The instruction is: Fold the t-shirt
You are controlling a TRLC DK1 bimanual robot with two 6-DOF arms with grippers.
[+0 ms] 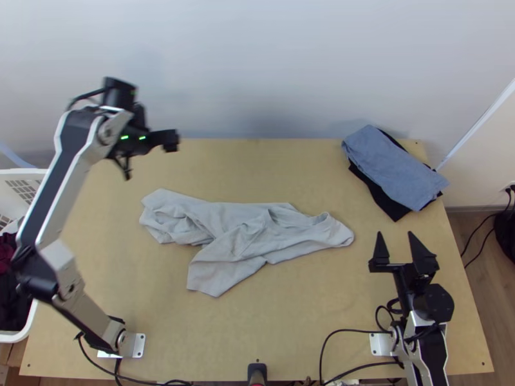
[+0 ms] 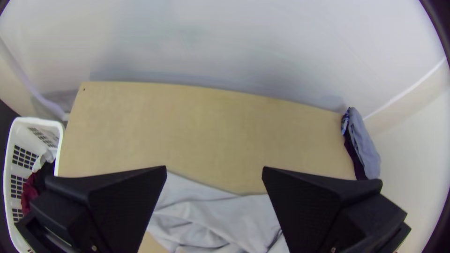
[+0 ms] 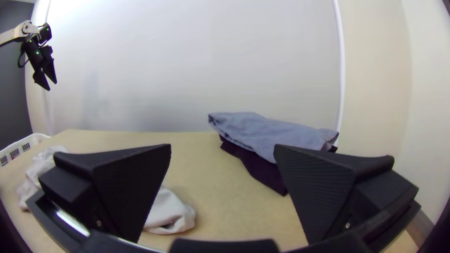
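T-shirt (image 1: 238,235), light grey, lies bunched and wrinkly on the middle of the table (image 1: 290,328). The left pincer (image 1: 149,157) is wide open with nothing in it, above the table's far left part. The right pincer (image 1: 394,235) is wide open and holds nothing, at the table's right side. Blue cloth (image 1: 386,164) sits on black cloth (image 1: 380,195) at the table's far right corner.
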